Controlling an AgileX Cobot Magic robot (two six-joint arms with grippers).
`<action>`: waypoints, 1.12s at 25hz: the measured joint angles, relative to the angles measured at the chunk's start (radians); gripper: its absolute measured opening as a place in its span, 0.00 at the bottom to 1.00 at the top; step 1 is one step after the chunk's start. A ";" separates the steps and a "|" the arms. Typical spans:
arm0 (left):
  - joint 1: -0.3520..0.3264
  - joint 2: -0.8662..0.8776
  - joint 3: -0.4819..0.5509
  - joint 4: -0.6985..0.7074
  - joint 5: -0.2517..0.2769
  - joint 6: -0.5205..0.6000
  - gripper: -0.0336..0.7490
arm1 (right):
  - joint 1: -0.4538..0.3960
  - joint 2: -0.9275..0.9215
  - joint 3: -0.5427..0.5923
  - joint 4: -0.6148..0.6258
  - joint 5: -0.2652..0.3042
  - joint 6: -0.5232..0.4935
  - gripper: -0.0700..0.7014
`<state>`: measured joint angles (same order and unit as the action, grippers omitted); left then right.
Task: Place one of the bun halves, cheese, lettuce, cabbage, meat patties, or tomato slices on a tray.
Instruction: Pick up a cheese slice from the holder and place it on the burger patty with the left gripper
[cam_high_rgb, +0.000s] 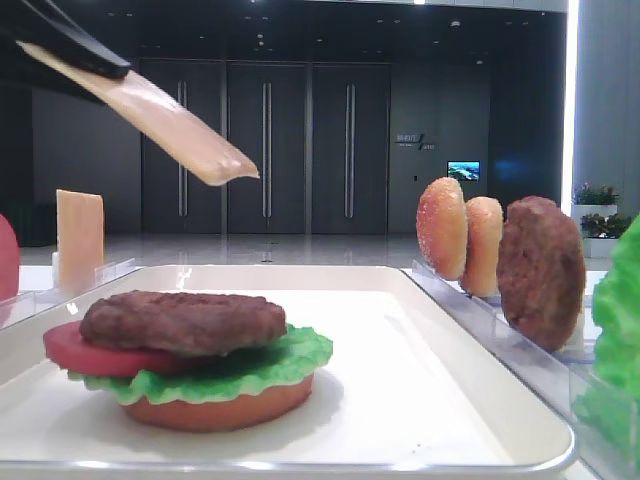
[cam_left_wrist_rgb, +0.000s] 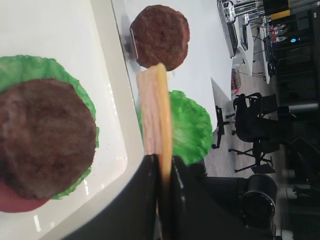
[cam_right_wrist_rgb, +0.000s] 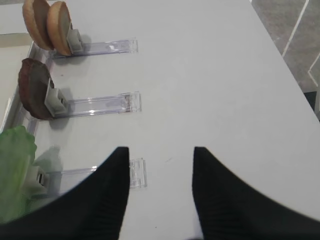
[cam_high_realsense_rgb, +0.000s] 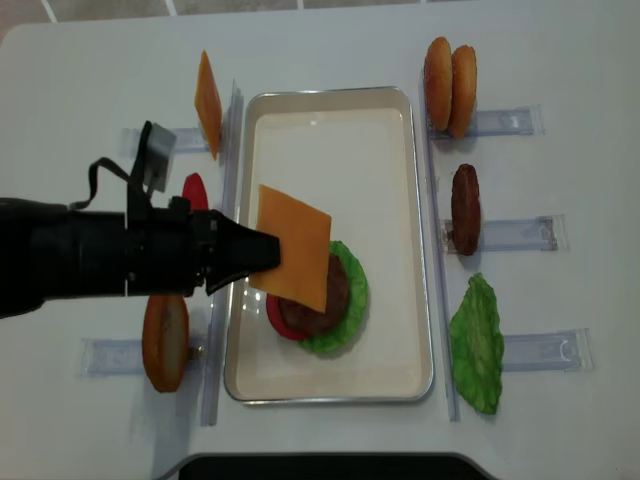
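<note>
My left gripper (cam_high_realsense_rgb: 264, 252) is shut on one edge of a cheese slice (cam_high_realsense_rgb: 296, 248) and holds it in the air over the white tray (cam_high_realsense_rgb: 330, 160). The slice hangs tilted above the stack on the tray: a bun half (cam_high_rgb: 220, 410), lettuce (cam_high_rgb: 275, 362), a tomato slice (cam_high_rgb: 80, 350) and a meat patty (cam_high_rgb: 185, 320) on top. The left wrist view shows the cheese (cam_left_wrist_rgb: 156, 110) edge-on, pinched between both fingers (cam_left_wrist_rgb: 145, 200). My right gripper (cam_right_wrist_rgb: 160, 152) stands open over bare table, with nothing between its fingers.
Clear racks flank the tray. On the left stand a second cheese slice (cam_high_realsense_rgb: 208, 104), a tomato slice (cam_high_realsense_rgb: 195, 190) and a bun half (cam_high_realsense_rgb: 165, 342). On the right stand two bun halves (cam_high_realsense_rgb: 450, 85), a patty (cam_high_realsense_rgb: 465, 208) and lettuce (cam_high_realsense_rgb: 478, 343).
</note>
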<state>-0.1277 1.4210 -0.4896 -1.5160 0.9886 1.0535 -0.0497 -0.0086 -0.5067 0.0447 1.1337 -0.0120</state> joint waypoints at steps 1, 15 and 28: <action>0.000 0.020 0.000 -0.015 0.003 0.018 0.07 | 0.000 0.000 0.000 0.000 0.000 0.000 0.47; 0.000 0.195 0.000 -0.061 0.083 0.101 0.07 | 0.000 0.000 0.000 0.000 0.000 0.000 0.47; 0.000 0.196 0.000 -0.012 0.031 0.089 0.07 | 0.000 0.000 0.000 0.000 0.000 0.000 0.47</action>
<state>-0.1277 1.6167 -0.4896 -1.5285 1.0192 1.1424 -0.0497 -0.0086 -0.5067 0.0447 1.1337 -0.0120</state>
